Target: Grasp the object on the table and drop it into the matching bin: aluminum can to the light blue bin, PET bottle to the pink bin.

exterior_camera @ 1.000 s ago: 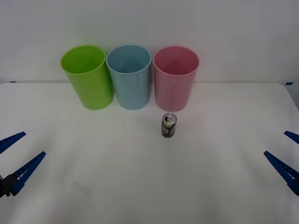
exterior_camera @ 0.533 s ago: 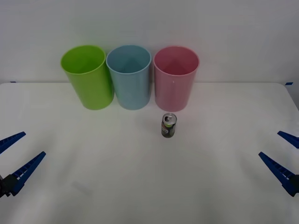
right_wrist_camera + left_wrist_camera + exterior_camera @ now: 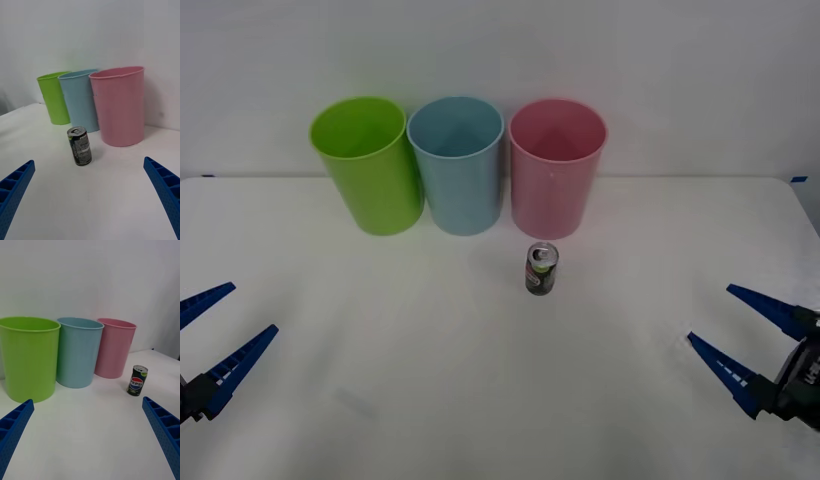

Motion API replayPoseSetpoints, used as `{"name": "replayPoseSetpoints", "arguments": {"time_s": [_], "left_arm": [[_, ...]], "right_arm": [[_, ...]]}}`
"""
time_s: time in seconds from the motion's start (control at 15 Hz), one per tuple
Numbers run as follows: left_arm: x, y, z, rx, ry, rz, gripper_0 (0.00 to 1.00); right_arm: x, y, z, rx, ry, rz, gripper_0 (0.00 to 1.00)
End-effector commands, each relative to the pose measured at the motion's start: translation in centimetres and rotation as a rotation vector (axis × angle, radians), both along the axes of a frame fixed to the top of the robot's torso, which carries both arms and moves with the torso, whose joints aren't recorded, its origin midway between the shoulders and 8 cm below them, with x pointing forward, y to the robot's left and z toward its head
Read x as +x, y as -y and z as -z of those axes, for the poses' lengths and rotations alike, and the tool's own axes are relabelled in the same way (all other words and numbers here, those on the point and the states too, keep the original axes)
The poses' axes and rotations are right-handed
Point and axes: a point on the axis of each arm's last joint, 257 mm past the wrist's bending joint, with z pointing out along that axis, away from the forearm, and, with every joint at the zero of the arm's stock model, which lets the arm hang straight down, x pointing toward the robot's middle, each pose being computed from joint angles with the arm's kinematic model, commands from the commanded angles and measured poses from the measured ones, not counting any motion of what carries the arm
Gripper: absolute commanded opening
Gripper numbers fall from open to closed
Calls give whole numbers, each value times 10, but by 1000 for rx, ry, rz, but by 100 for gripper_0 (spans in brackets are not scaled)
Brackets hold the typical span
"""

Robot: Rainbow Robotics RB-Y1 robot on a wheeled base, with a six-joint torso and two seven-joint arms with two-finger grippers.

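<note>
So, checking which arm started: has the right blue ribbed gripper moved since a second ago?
Yes. The right gripper has moved inward, toward the small dark drink can.

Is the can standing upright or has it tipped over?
Upright: the aluminum can stands on its base on the table, silver top facing up, in front of the pink bin.

I observe one small Pepsi can (image 3: 541, 269), black body, silver top with pull tab, standing upright on the white surface (image 3: 480, 380). It sits just in front of the pink bin (image 3: 556, 170), apart from it. The light blue bin (image 3: 458, 168) stands upright immediately beside the pink one.
</note>
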Motion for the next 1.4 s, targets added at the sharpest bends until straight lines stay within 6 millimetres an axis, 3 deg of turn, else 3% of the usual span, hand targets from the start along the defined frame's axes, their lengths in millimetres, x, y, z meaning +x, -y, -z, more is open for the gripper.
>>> {"name": "replayPoseSetpoints", "arguments": {"time_s": [0.07,0.67,1.07,1.4], "left_arm": [[0,0,0,0,0,0,100],[0,0,0,0,0,0,100],[0,0,0,0,0,0,100],[0,0,0,0,0,0,100]], "right_arm": [[12,-8,15,-63,51,-3,100],[51,-60,49,-140,75,-12,100],[93,-102,72,-155,57,-38,100],[114,-127,87,-162,28,-38,100]]}}
